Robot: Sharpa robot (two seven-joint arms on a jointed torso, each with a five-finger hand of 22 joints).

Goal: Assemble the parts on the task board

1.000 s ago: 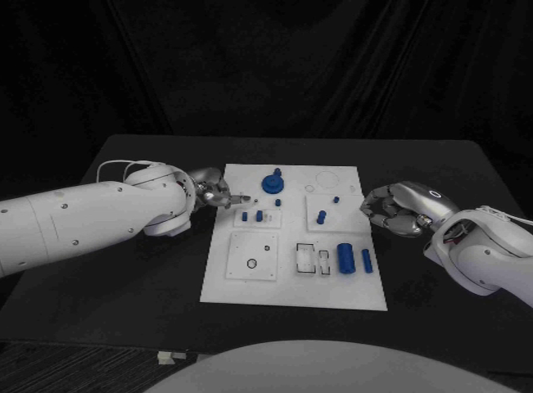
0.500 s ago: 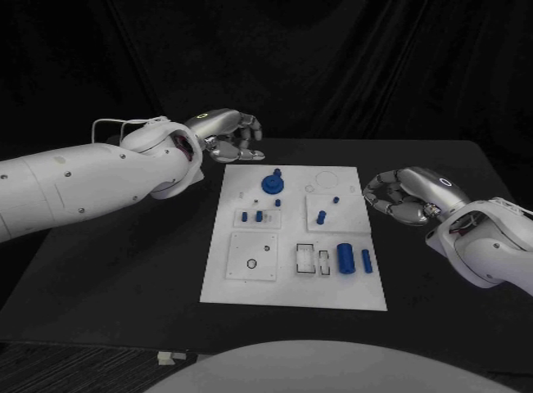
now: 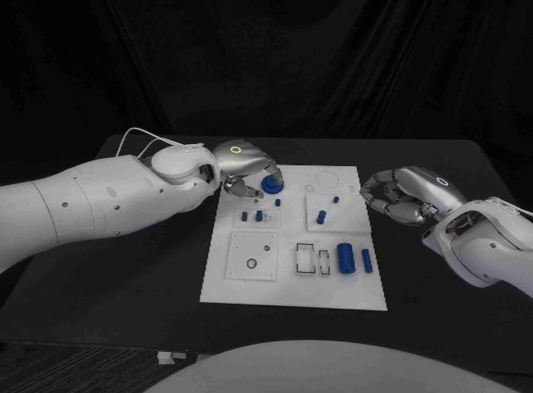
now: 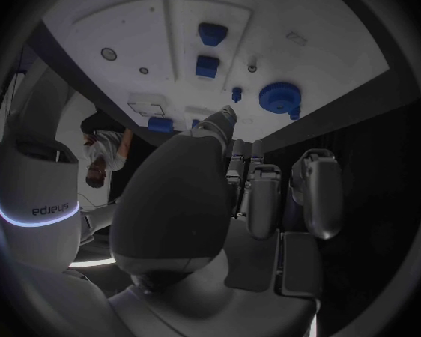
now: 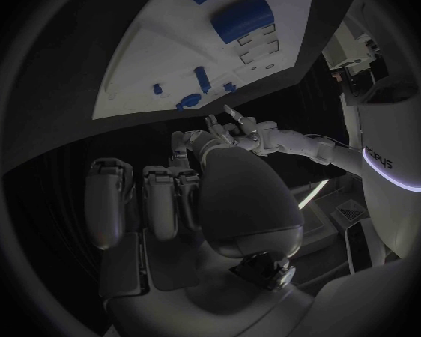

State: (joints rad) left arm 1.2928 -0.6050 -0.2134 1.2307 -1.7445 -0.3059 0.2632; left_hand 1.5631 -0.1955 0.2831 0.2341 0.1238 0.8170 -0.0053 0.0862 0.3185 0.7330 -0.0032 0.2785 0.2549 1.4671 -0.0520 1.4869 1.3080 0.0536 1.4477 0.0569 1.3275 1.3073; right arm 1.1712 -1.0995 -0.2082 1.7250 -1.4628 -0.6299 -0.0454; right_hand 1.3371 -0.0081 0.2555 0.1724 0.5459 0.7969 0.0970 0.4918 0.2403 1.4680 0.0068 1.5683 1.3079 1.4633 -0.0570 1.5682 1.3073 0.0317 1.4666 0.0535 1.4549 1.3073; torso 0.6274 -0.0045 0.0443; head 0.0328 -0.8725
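The white task board [image 3: 295, 237] lies in the middle of the black table [image 3: 124, 270], with its long side running from near to far. Blue parts sit in many spots on it. A round blue knob [image 3: 272, 182] stands at the far end, a little left of the middle. Two small blue pegs [image 3: 252, 217] stand side by side a bit nearer, and one more peg [image 3: 322, 217] stands to their right. Near the right edge a fat blue cylinder [image 3: 345, 256] and a thin blue one [image 3: 367, 260] lie next to each other. Beside them is a slotted white block [image 3: 313, 259], and some round holes on the board look unfilled, so I think the job is only partly done and more parts need to go in. The left hand [image 3: 245, 173] is at the far left side of the board, right by the knob. I cannot tell if it is touching or holding the knob. The right hand [image 3: 396, 196] is just off the board's right edge with its fingers curled in, and I see nothing in it.
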